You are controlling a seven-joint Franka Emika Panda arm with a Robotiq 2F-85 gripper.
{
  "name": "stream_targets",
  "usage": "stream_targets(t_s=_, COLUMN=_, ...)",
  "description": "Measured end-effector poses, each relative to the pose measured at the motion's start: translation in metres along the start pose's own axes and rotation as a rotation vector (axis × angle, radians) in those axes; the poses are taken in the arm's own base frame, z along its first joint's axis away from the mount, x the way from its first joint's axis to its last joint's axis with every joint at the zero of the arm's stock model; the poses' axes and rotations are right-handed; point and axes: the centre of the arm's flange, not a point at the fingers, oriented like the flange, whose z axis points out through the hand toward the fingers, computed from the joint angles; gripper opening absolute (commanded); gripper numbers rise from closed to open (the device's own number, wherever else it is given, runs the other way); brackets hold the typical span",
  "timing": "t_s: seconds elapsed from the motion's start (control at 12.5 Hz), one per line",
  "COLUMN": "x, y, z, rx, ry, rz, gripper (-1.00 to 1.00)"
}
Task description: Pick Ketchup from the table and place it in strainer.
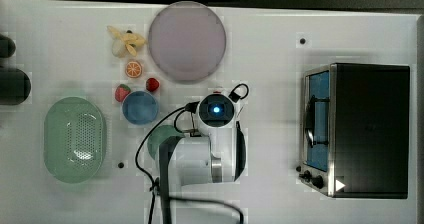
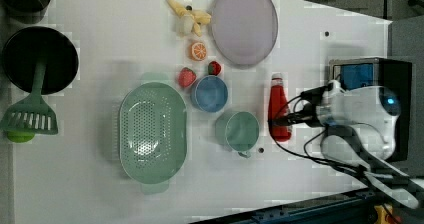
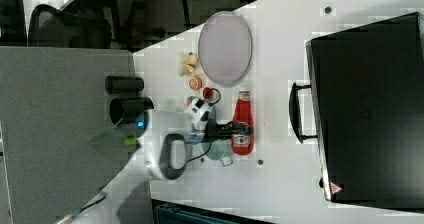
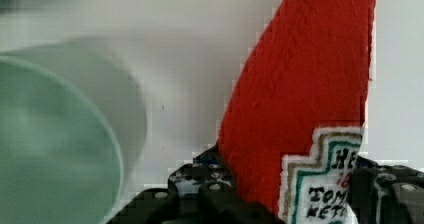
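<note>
The Ketchup (image 2: 280,110) is a red squeeze bottle held above the white table, white cap toward the purple plate, also seen in the right view (image 3: 243,123). My gripper (image 2: 283,120) holds its labelled end. In the wrist view the red body and label (image 4: 300,99) lie between my two black fingers (image 4: 200,189), which press against both sides. In the top view the arm (image 1: 216,111) covers the bottle. The strainer (image 2: 131,134), a pale green oval basket with a perforated bottom, stands empty at the top view's left (image 1: 51,134), well apart from the gripper.
A round green cup (image 2: 240,130) stands right beside the bottle, with a blue bowl (image 2: 210,93) and strawberries (image 2: 187,77) between it and the strainer. A purple plate (image 2: 244,24), an orange slice (image 2: 198,50), a toaster oven (image 1: 365,129) and a black pot (image 2: 40,59) also stand about.
</note>
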Motion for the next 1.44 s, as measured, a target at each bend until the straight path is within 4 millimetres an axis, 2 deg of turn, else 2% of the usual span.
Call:
stream_targets(t_s=0.16, x=-0.004, y=-0.001, z=-0.068, rx=-0.034, ry=0.027, rz=0.0, gripper=0.25)
stream_targets(t_s=0.32, x=-0.004, y=-0.014, z=-0.146, rx=-0.072, ry=0.096, rz=-0.005, gripper=0.25)
stream_targets(t_s=0.48, x=0.002, y=-0.044, z=-0.212, rx=-0.096, ry=0.192, rz=-0.011, gripper=0.25)
stream_targets(t_s=0.64, x=0.001, y=-0.089, z=-0.244, rx=-0.081, ry=0.217, rz=0.013, gripper=0.25)
stream_targets(t_s=0.72, x=0.002, y=-0.117, z=-0.25, rx=-0.053, ry=0.228, rz=0.034, gripper=0.25)
stream_targets(t_s=0.88, x=0.002, y=-0.18, z=-0.24, rx=-0.012, ry=0.212, rz=0.056, gripper=0.25)
stream_targets(t_s=1.12, x=-0.006, y=-0.264, z=-0.192, rx=-0.005, ry=0.12, rz=0.071, gripper=0.25)
stream_targets(t_s=1.28, x=-0.012, y=-0.311, z=-0.158, rx=0.02, ry=0.094, rz=0.073, gripper=0.25)
stream_targets(t_s=1.44, x=-0.008, y=-0.354, z=-0.134, rx=0.103, ry=0.127, rz=0.104, gripper=0.25)
